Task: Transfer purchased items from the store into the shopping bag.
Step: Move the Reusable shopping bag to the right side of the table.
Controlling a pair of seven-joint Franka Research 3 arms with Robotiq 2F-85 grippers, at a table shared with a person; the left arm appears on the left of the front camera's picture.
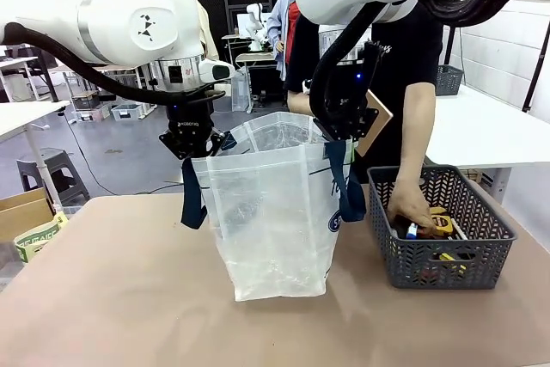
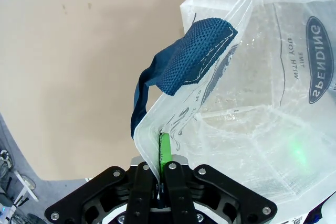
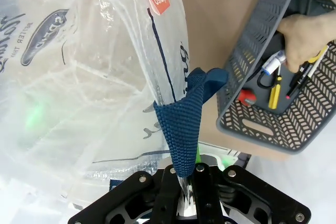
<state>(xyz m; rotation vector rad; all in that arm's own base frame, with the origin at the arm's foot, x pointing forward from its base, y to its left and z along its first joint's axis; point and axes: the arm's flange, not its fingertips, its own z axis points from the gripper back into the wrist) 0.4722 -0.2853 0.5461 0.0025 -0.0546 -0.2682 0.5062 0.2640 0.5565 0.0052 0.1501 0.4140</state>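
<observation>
The translucent shopping bag (image 1: 275, 212) stands open in the middle of the table, held up at both sides. My left gripper (image 1: 196, 145) is shut on its left rim; in the left wrist view the fingers (image 2: 161, 153) pinch the plastic edge just below a navy handle (image 2: 184, 61). My right gripper (image 1: 344, 131) is shut on the right rim, clamping the plastic and the other navy strap (image 3: 184, 119). The purchased items (image 1: 440, 225) lie in the dark grey basket (image 1: 481, 251) to the right of the bag. The person's hand (image 1: 411, 208) reaches among them, fingers on small yellow and dark pieces (image 3: 275, 90).
The basket (image 3: 252, 56) stands close to the bag's right side. A cardboard box (image 1: 21, 212) sits off the table's left edge. A white table (image 1: 490, 131) stands behind the basket. Bare tabletop (image 1: 112, 298) lies in front of and left of the bag.
</observation>
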